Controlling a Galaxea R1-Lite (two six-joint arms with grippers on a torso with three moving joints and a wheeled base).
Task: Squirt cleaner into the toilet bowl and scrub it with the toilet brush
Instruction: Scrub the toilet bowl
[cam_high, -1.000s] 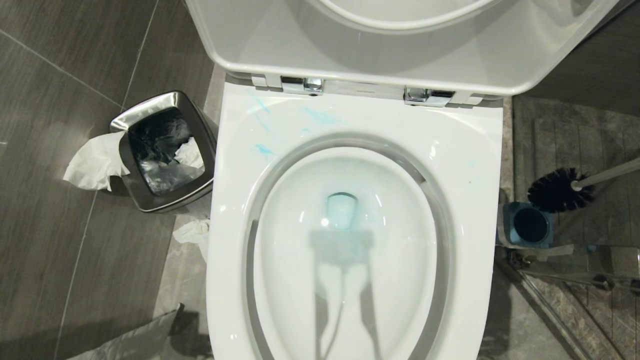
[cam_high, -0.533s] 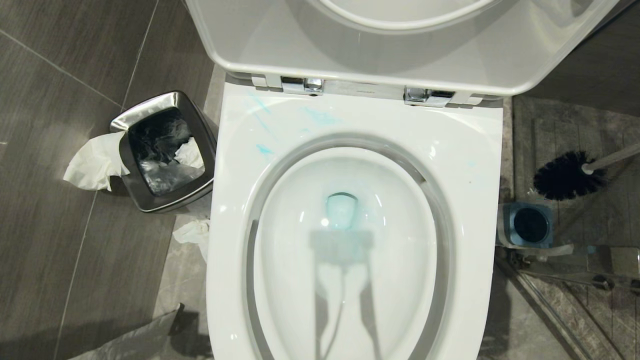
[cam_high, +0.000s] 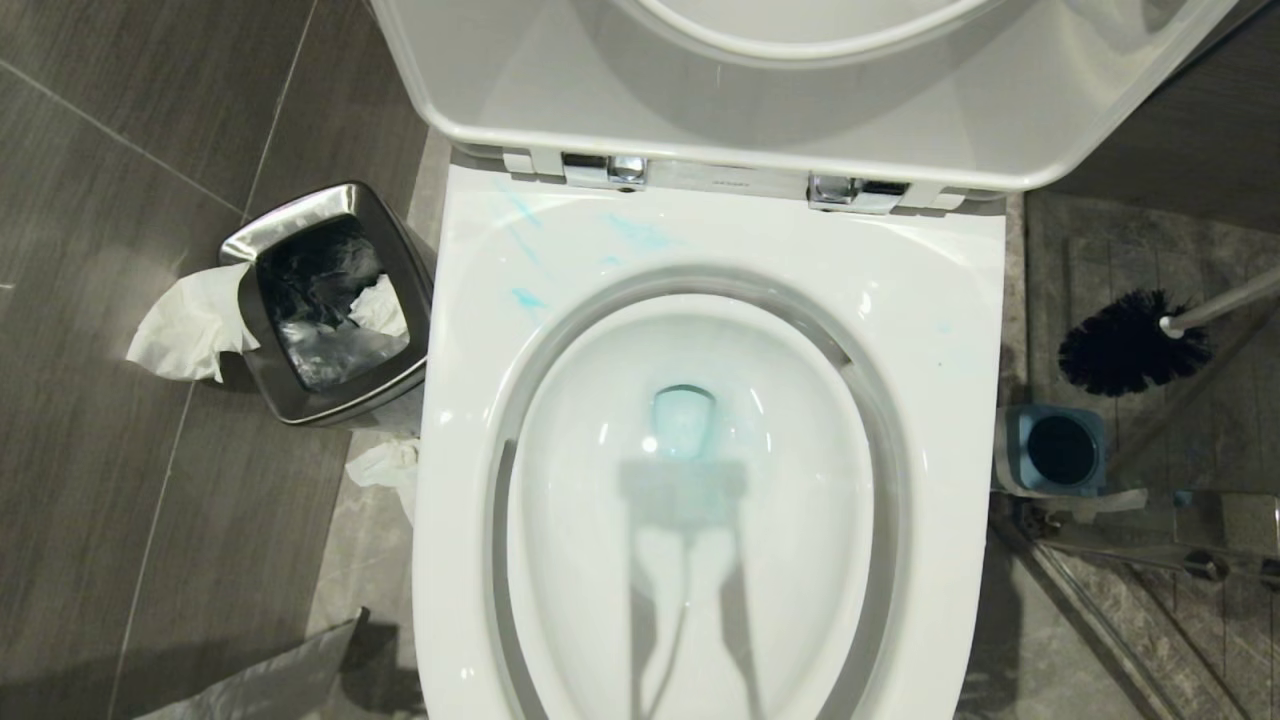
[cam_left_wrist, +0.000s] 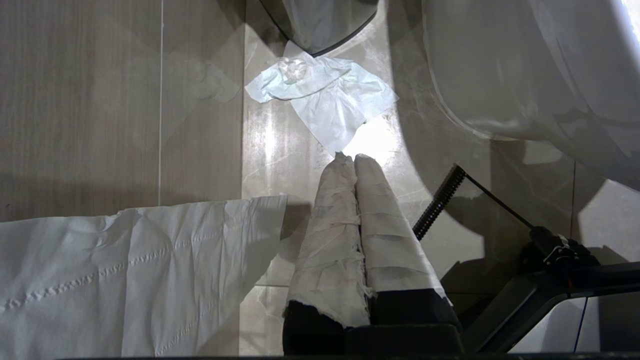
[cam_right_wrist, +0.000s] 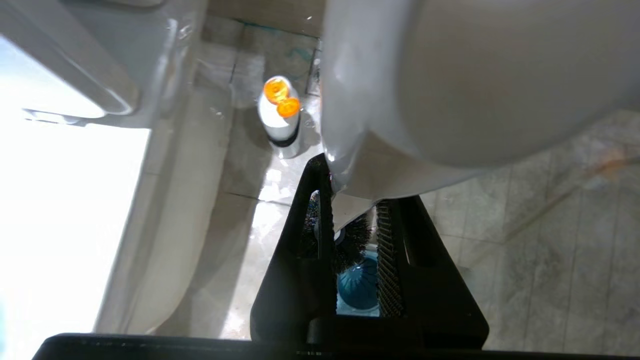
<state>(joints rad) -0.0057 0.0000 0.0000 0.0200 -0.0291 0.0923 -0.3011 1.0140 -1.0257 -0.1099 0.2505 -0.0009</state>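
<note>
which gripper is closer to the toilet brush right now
Right. The right gripper is clamped on the toilet brush handle, above its blue holder. The left gripper hangs shut over floor tissue, on the bowl's far side.

A: Head view evenly lit from overhead, sharp throughout. Soft glare dots on the glossy white ceramic toilet bowl (cam_high: 930, 300); hard dark shadow running up its basin from the bottom edge.

B: Left wrist view dim and brownish, w/ one blown-out patch on the pale stone floor tile (cam_left_wrist: 375, 145).

A: Right wrist view worst: whole side washed out to pure white, wide white plastic brush handle (cam_right_wrist: 450, 75) blurred close to lens, small white bottle with orange cap (cam_right_wrist: 280, 120) soft.
</note>
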